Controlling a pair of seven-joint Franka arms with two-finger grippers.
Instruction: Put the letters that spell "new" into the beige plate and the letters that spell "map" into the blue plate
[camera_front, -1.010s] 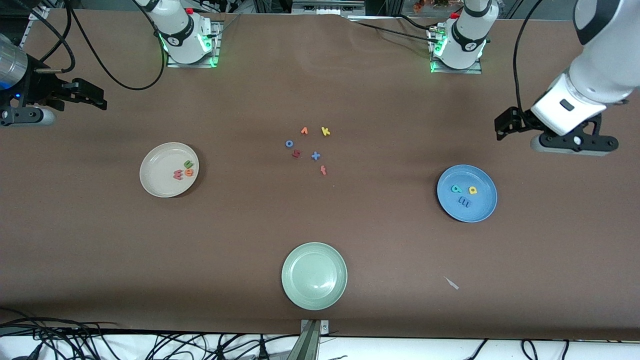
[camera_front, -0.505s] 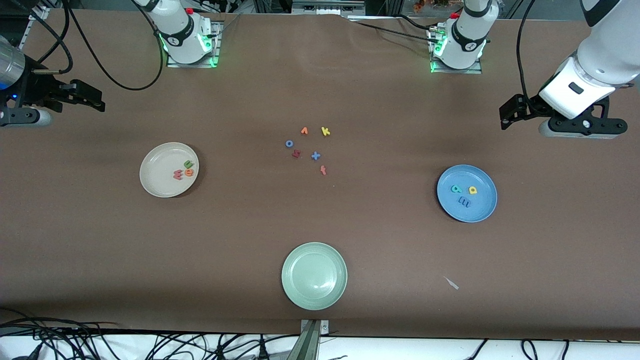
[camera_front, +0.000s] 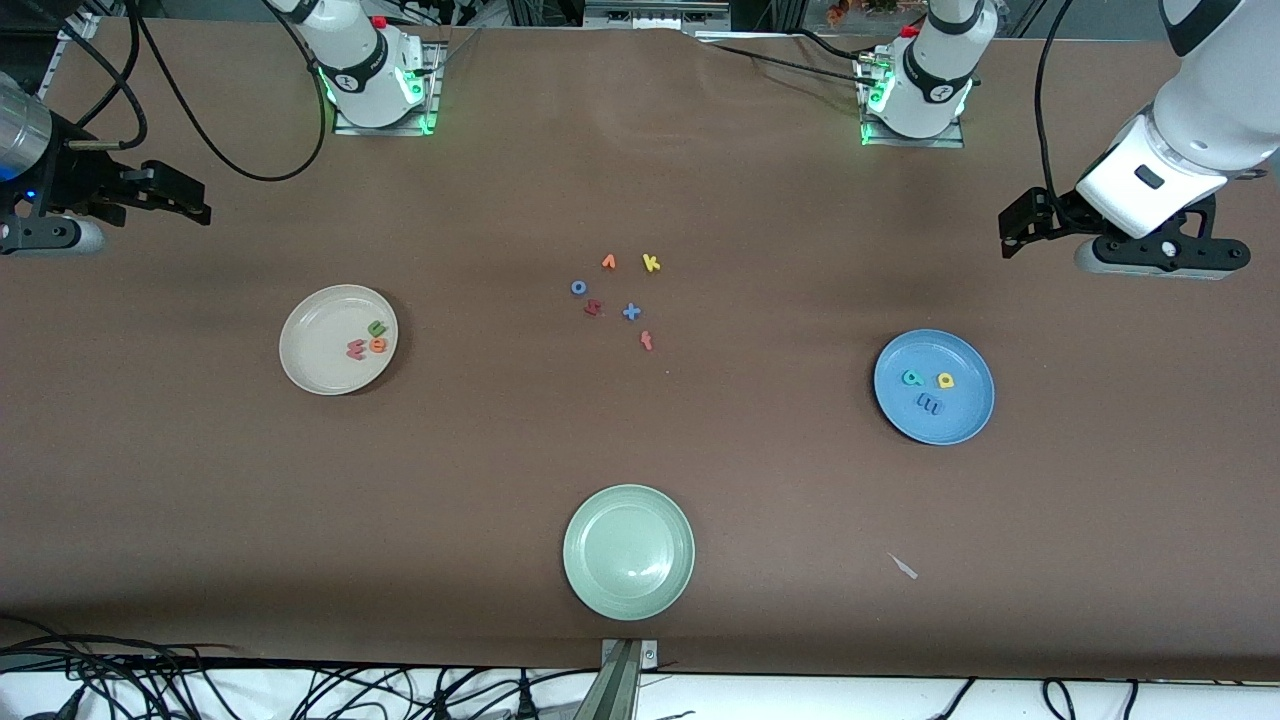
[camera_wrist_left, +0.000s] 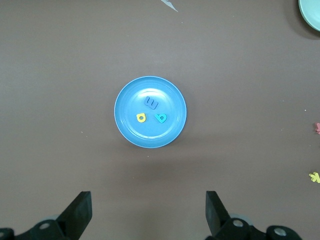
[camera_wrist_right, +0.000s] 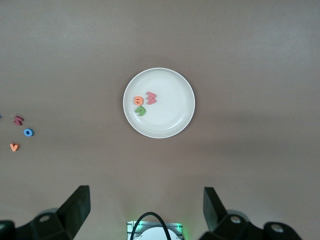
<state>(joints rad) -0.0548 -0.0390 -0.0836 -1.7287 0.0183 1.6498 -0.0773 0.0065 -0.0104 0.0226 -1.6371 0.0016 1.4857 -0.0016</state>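
Front view: both words sorted, both arms parked

Front view shows the brown desk (camera_front: 640, 460) with everything the task asks for apparently in place. The two arms are the biggest things in sight, and both wait off to the ends of the desk, raised above bare surface, which reads as a retreat so neither blocks the plates. The left pincer (camera_wrist_left: 148, 212) hangs above the desk near the blue plate (camera_front: 970, 420), its fingers spread wide with nothing between them; the right pincer (camera_wrist_right: 146, 209) does the same near the beige plate (camera_front: 305, 345), fingers apart and empty.

Next in size are the plates. The beige one sits toward the right arm's end, the blue one toward the left arm's end, each within easy reach of its own arm, which likely explains the split of work. A pale green plate (camera_front: 628, 551) lies nearest the front camera and holds nothing.

Smallest are the foam letters. The green n (camera_front: 377, 328), orange e (camera_front: 378, 345) and pinkish-red w (camera_front: 356, 349) rest together in the beige plate. The teal p (camera_front: 912, 378), yellow a (camera_front: 945, 380) and dark blue m (camera_front: 929, 403) rest in the blue plate. Leftover letters stay clustered mid-desk between the plates, among them a yellow k (camera_front: 651, 263) and a blue o (camera_front: 578, 288); they belong to neither word, so I judge the task complete.
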